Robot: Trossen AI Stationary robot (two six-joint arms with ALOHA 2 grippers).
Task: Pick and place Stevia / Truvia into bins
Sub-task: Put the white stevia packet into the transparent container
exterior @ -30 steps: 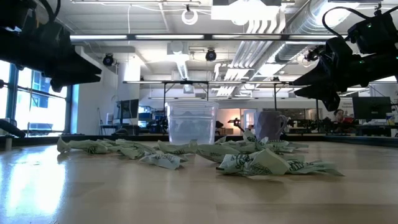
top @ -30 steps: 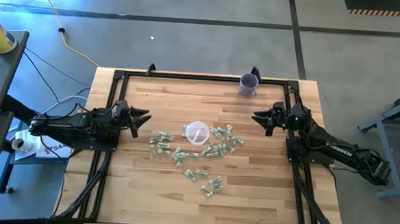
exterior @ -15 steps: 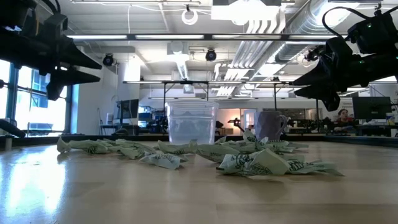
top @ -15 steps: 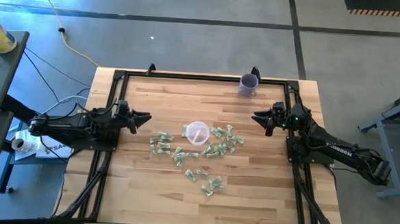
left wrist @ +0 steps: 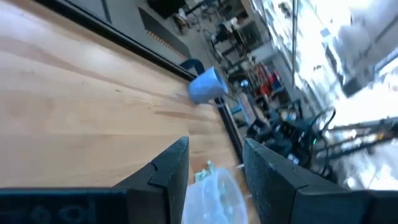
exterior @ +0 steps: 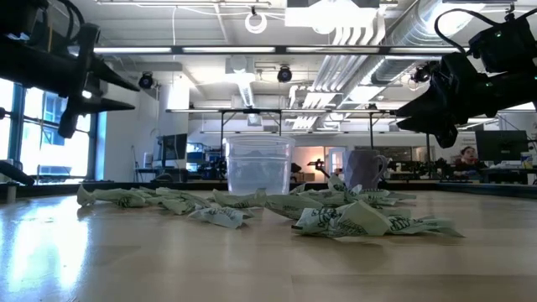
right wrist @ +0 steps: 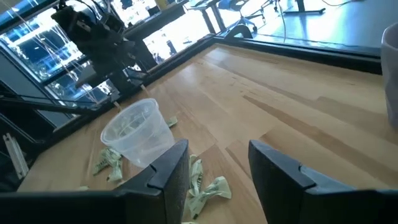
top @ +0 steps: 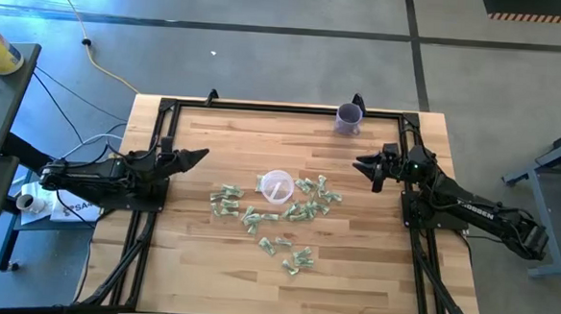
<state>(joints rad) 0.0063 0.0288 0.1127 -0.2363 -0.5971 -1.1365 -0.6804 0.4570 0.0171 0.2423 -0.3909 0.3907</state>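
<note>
Several crumpled green-and-white Stevia packets point(top: 268, 217) lie scattered on the wooden table's middle point(exterior: 336, 220). Among them the translucent round cup point(top: 276, 186) stands upright on its base point(right wrist: 134, 134). My left gripper point(top: 196, 155) hovers level above the table's left side, open, pointing toward the cup point(left wrist: 214, 196), with nothing between its fingers point(left wrist: 214, 155). My right gripper point(top: 362, 165) hovers at the right side, open and empty point(right wrist: 217, 155), also pointing toward the cup and packets point(right wrist: 205, 186).
A purple mug point(top: 349, 117) stands at the table's far edge, right of centre point(exterior: 365, 170). A black frame point(top: 264, 106) runs along the table's edges. Bare wood lies near the front edge point(top: 283, 292).
My left gripper has rolled about its own pointing line while staying in place; its fingers, which stood side by side seen from above, now stand nearly one over the other. The packets and cup have not moved.
</note>
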